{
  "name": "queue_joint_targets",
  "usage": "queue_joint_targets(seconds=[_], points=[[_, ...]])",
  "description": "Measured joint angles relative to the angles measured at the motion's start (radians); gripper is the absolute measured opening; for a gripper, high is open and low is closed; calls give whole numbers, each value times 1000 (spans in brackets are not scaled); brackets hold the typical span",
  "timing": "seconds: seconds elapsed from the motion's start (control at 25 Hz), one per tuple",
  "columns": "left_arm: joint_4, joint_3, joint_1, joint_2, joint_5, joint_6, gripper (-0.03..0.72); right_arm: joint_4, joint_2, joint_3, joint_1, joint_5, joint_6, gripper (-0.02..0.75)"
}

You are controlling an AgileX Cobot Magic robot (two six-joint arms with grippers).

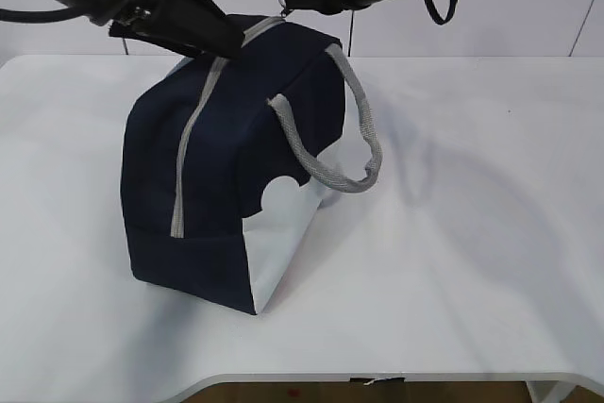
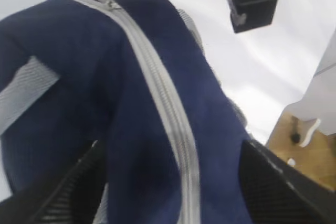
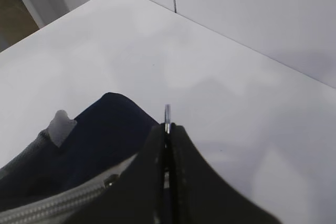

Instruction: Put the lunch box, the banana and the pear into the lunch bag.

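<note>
Here the lunch bag [image 1: 226,167] stands on the white bench [image 1: 472,261], tilted, its navy top and grey zipper [image 1: 193,139] facing the exterior camera. The zipper's long axis runs from the bag's low near-left edge up over the top to the far end, and along its visible length it looks closed. At that far upper end sits the ring pull [image 3: 167,113], and there the right pincer [image 3: 168,129] has its jaws pressed together on the ring, the metal loop showing just above the fingertips. So the right arm is the one on the pull, and the zipper track lies from it toward the camera and down to the left.

The left pincer [image 2: 173,182] stands wide over the bag's top nearer the left, one finger [image 2: 73,187] on each side of the zipper line; whether the fingers touch the fabric is hard to tell. It holds nothing.

The lunch box, banana and pear appear in no view. Any travel of the pull would likely follow that grey line.
</note>
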Motion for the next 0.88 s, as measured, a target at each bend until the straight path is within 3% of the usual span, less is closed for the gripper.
queue_joint_targets(seconds=[0.36, 0.48, 0.64, 0.8, 0.88], points=[[2, -2, -62, 81, -112, -4, 596, 15, 0, 0, 0, 6, 0, 6], [26, -5, -87, 102, -123, -4, 561, 15, 0, 0, 0, 7, 0, 6], [47, -8, -100, 107, -132, -4, 428, 15, 0, 0, 0, 10, 0, 6], [64, -12, -100, 107, -117, -4, 176, 10, 0, 0, 0, 12, 0, 6], [92, -13, -100, 107, -96, -4, 86, -7, 0, 0, 0, 12, 0, 6]])
